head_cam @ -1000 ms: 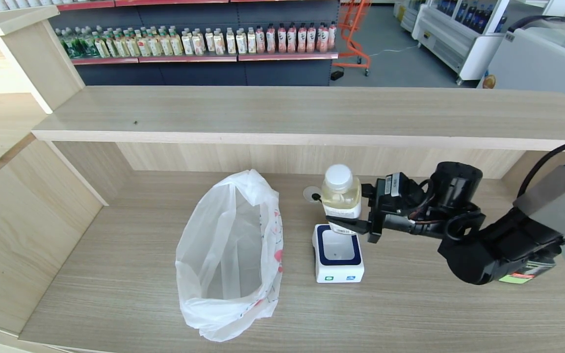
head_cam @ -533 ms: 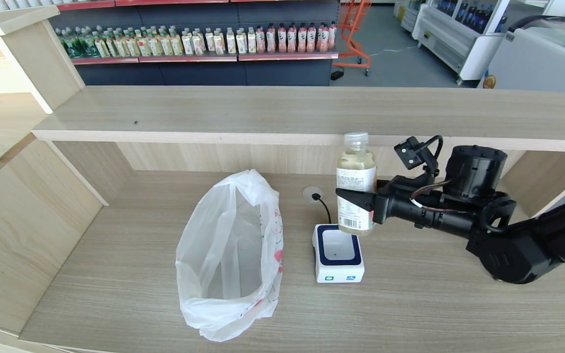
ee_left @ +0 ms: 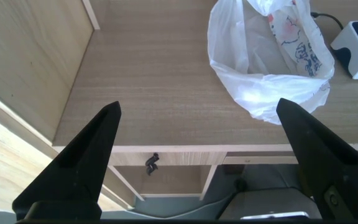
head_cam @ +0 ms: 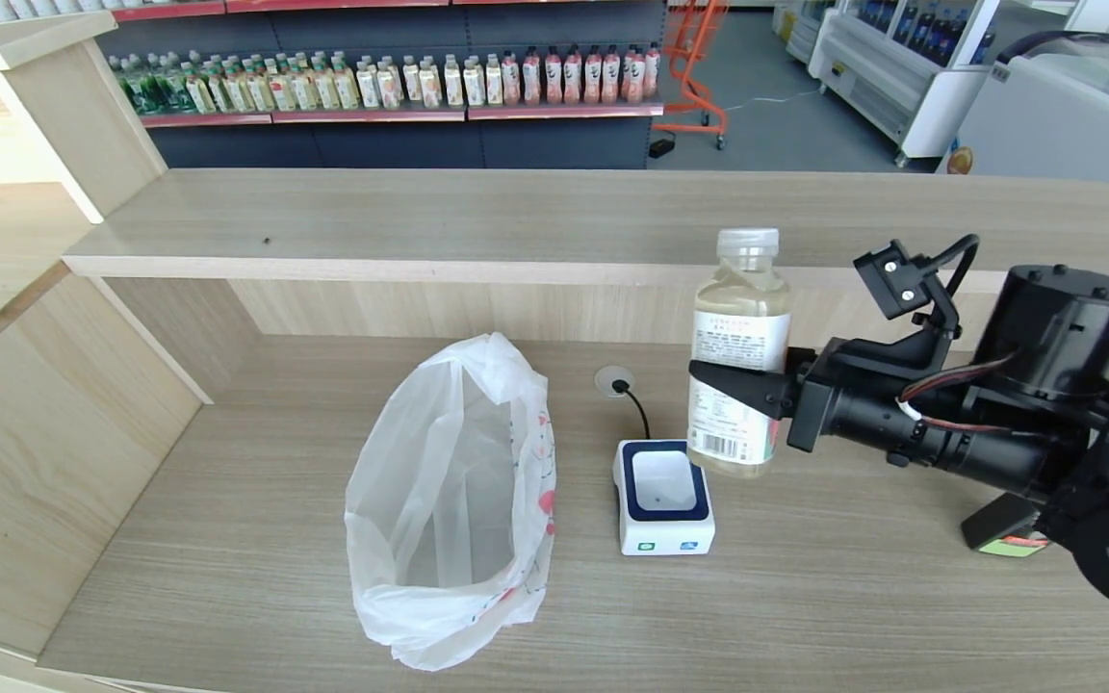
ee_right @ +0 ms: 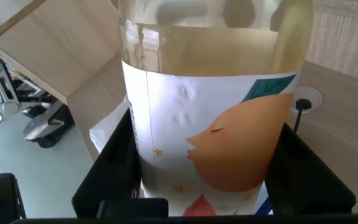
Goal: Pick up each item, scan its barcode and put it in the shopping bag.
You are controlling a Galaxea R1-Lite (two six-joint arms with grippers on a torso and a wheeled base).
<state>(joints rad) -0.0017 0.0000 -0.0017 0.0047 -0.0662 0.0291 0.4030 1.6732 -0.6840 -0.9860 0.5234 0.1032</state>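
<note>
A clear drink bottle (head_cam: 739,356) with pale liquid, a white label and a barcode near its base stands upright in the air. My right gripper (head_cam: 742,385) is shut on the bottle's middle, holding it just right of and above the white and blue barcode scanner (head_cam: 663,498). The right wrist view has the bottle (ee_right: 213,118) up close between the dark fingers (ee_right: 114,165). An open white plastic shopping bag (head_cam: 458,500) lies left of the scanner, and the same bag (ee_left: 269,56) appears ahead of my left gripper (ee_left: 197,149), which hangs open over the counter's near edge with nothing in it.
The wooden counter (head_cam: 805,597) has a raised shelf (head_cam: 554,221) along the back and a side wall (head_cam: 44,443) on the left. The scanner's cable runs to a grommet (head_cam: 615,382) behind it. Store shelves with bottles (head_cam: 381,82) stand beyond.
My right arm has lifted the bottle from over the scanner, turned it upright and carried it up and to the right. The bag and scanner have not moved.
</note>
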